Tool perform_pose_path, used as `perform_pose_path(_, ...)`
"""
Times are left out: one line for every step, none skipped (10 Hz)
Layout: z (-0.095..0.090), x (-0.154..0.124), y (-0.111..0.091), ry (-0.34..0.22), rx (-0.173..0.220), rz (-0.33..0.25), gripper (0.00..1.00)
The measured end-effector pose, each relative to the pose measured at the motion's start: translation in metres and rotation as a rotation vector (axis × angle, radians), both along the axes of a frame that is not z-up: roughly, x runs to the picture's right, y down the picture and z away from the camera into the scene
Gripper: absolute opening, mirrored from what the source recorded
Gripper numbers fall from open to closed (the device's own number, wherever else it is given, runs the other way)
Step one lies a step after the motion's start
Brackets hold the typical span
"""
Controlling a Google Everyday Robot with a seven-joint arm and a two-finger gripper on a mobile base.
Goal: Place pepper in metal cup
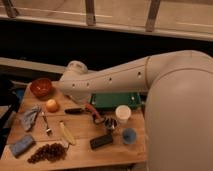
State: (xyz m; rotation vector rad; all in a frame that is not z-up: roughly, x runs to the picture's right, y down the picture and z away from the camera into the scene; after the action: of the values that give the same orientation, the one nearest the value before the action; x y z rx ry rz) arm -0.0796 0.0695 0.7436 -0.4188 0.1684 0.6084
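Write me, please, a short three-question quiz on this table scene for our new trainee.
1. True or false: the pepper already lies inside the metal cup.
2. Which stands nearest the metal cup? A) red bowl B) white cup C) blue sponge
3. Fill in: the end effector is well above the table, holding the slim red-orange ____.

Key: 1 false, it is outside the cup; 2 B; 3 pepper.
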Motion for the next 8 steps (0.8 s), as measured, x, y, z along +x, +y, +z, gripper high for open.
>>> perform_pose_path(-0.001, 0.017, 0.001, 0.026, -0.003, 0.038, 0.00)
perform_pose_path(0.001, 0.035, 0.003, 0.042, -0.009, 0.091, 0.00)
perform_pose_path(0.003, 0.049, 0.006, 0.045, -0.014, 0.140, 0.00)
perform_pose_path(0.004, 0.056, 0.007, 0.045, -0.017, 0.167, 0.00)
perform_pose_path(0.004, 0.056, 0.008, 0.043, -0.022, 0.177, 0.00)
perform_pose_path(0.004, 0.053, 0.009, 0.038, -0.022, 0.173, 0.00)
perform_pose_path(0.004, 0.054, 0.009, 0.041, -0.022, 0.174, 0.00)
perform_pose_path(0.004, 0.057, 0.009, 0.044, -0.021, 0.176, 0.00)
